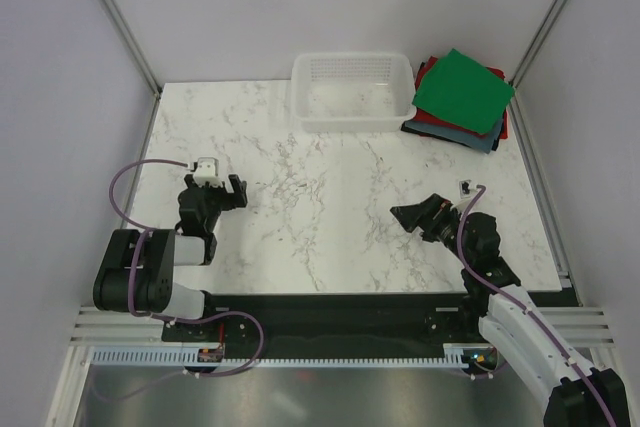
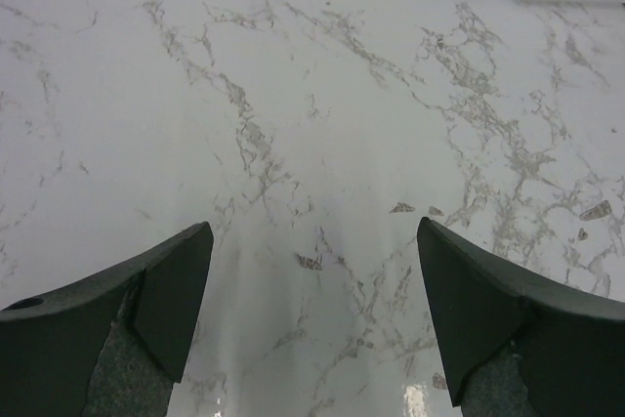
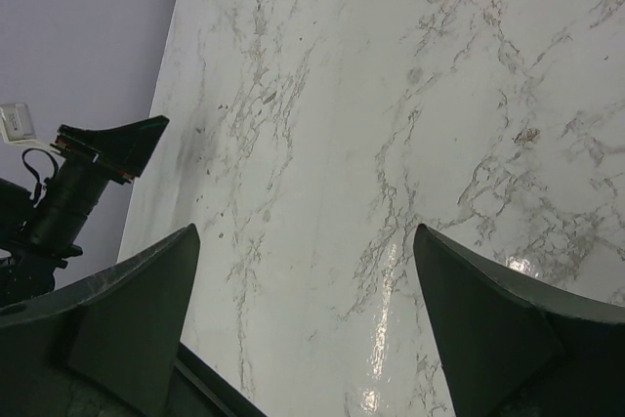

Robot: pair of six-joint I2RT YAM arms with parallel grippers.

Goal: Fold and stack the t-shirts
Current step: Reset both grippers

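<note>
The t-shirts (image 1: 462, 99) lie stacked at the table's far right corner. A bright green square (image 1: 464, 90) is on top, with red (image 1: 425, 119) and grey-blue (image 1: 478, 137) folded layers under it. My left gripper (image 1: 237, 191) hovers low over the left of the marble, far from the stack. Its jaws stand open with only bare marble between them (image 2: 312, 280). My right gripper (image 1: 408, 215) sits right of centre near the front and points left. It is open and empty too (image 3: 305, 285). In the right wrist view the left arm's fingers (image 3: 122, 144) show at the far left.
A white mesh plastic basket (image 1: 352, 94) stands at the back centre, just left of the stack, and looks empty. The marble table (image 1: 330, 187) is bounded by grey walls and metal frame posts (image 1: 115, 17). A black rail (image 1: 330, 302) runs along the near edge.
</note>
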